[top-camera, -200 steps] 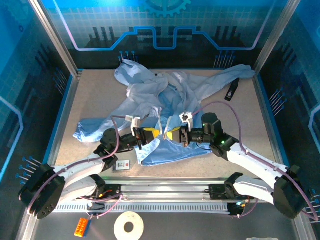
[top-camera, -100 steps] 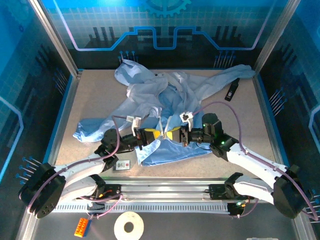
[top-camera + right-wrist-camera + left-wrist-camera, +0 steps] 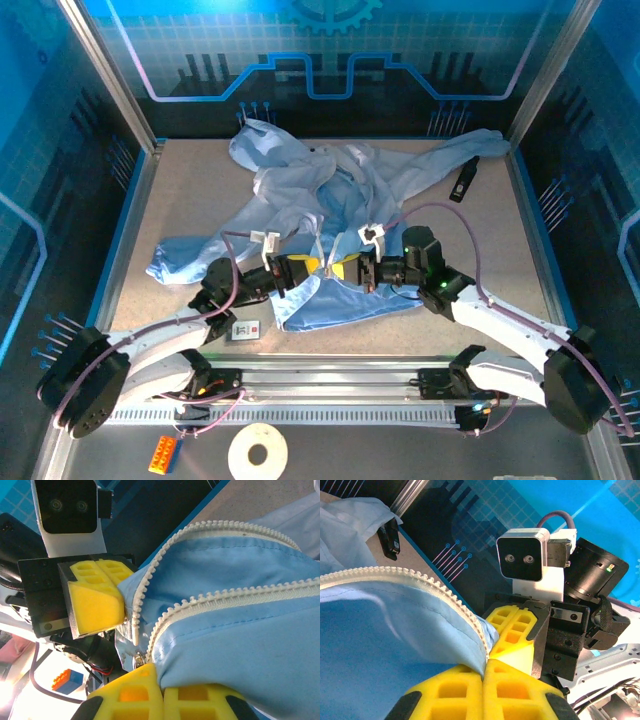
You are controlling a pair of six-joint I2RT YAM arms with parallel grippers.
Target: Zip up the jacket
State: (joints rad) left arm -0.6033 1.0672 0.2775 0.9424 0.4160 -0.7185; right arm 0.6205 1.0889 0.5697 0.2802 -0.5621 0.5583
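The light-blue jacket (image 3: pixel 330 190) lies spread over the table, sleeves out to both sides, hem toward the arms. At the hem my left gripper (image 3: pixel 304 270) and right gripper (image 3: pixel 352 271) face each other, nearly touching. In the left wrist view my left gripper (image 3: pixel 485 664) is shut on the jacket (image 3: pixel 380 645) edge, where the whitish zipper teeth (image 3: pixel 425 584) run in. In the right wrist view my right gripper (image 3: pixel 162 684) is shut on the jacket (image 3: pixel 240 640) just below the other row of zipper teeth (image 3: pixel 210 602). A small metal slider (image 3: pixel 141 656) sits by its fingertip.
A black oblong object (image 3: pixel 463 180) lies at the back right beside a sleeve. A small white card (image 3: pixel 245 329) rests near the front edge under the left arm. A tape roll (image 3: pixel 258 452) and an orange brick (image 3: pixel 162 455) sit below the table's front rail.
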